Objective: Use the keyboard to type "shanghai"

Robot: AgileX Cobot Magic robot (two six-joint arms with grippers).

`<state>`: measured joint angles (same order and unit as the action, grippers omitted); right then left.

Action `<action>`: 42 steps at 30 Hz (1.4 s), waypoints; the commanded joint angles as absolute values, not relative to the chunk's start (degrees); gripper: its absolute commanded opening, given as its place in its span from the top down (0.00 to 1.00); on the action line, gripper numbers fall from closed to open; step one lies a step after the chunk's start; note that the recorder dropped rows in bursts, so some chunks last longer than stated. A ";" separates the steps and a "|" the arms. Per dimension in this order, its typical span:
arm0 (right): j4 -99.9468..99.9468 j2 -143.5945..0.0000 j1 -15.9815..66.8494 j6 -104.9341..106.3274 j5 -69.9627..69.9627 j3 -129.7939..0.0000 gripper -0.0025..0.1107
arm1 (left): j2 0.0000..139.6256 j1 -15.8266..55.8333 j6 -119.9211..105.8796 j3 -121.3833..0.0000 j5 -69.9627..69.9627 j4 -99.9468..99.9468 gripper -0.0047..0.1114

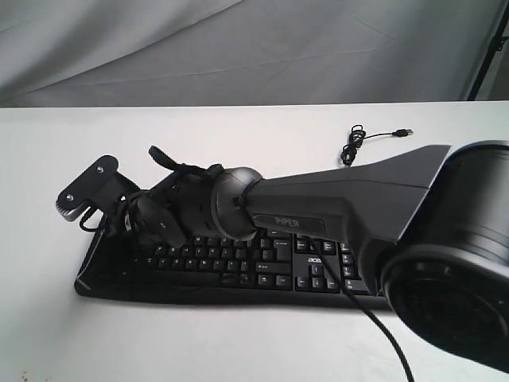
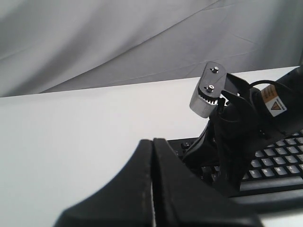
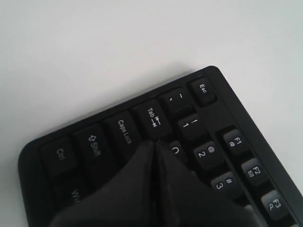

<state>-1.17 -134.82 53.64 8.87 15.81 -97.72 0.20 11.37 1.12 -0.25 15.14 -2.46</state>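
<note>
Showing one keyboard (image 1: 262,269); left gripper (image 2: 152,144), right gripper (image 3: 155,144) closed.

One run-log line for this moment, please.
task: type "shanghai" | right tool: shut, tip over keyboard near Tab key, contact unclear | left tool: shut, pressing nothing

I take this for a robot test bench in a lab, not a home or an office. The bare white table (image 1: 238,342) carries only a keyboard (image 1: 262,267), a coiled black USB cable and a black robot arm (image 1: 342,208). A creased grey cloth backdrop (image 1: 199,48) hangs at twelve o'clock and shuts off the room behind. At two o'clock a black slanted pole (image 1: 488,56) crosses the cloth, perhaps a stand leg; it's cropped too tightly to be sure.
</note>
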 commanded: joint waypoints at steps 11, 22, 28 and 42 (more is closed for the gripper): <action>-0.66 -131.67 54.07 9.18 18.32 -97.90 0.98 | 0.00 11.60 1.28 0.00 14.87 -2.51 0.96; 0.00 -117.09 48.30 6.87 12.88 -76.30 0.98 | 0.00 11.60 1.28 0.00 14.87 -2.51 0.96; -0.99 -115.11 45.21 6.87 6.06 -68.06 0.98 | 0.00 11.60 1.28 0.00 14.87 -2.51 0.96; -1.47 -118.87 43.83 6.87 2.53 -68.09 0.98 | 0.00 11.60 1.28 0.00 14.87 -2.51 0.96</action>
